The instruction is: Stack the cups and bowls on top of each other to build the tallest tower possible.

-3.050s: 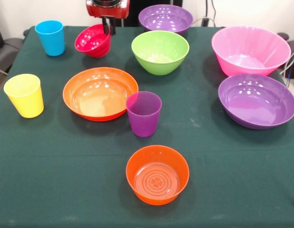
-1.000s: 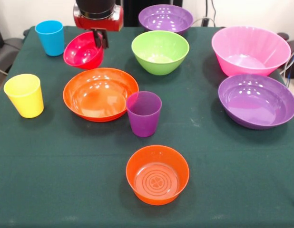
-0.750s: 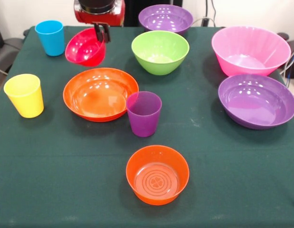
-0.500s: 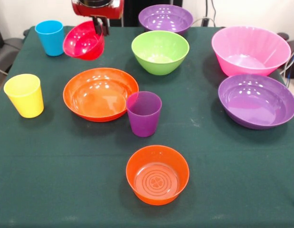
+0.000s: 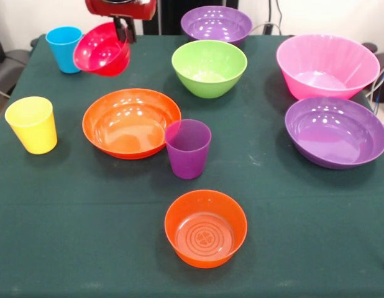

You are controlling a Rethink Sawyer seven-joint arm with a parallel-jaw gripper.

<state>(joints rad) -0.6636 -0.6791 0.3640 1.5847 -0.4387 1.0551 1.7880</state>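
The end effector [image 5: 122,28] has its fingers pinched on the rim of the small red bowl [image 5: 102,49], which hangs tilted in the air, clear of the surface [image 5: 86,217], with its mouth turned partly toward me. The bowl sits just beside the blue cup [image 5: 63,48] and beyond the wide orange bowl [image 5: 131,122]. No tower stands yet: every other piece rests alone on the green cloth. This looks like the carrying step of a first placement. The next move, I judge, calls for bringing the red bowl level over a chosen base, perhaps the wide orange bowl, and lowering it squarely before letting go. I can read no brand, label or writing; the small orange bowl [image 5: 205,228], nearer me than the wide orange bowl, shows only moulded rings on its bottom.
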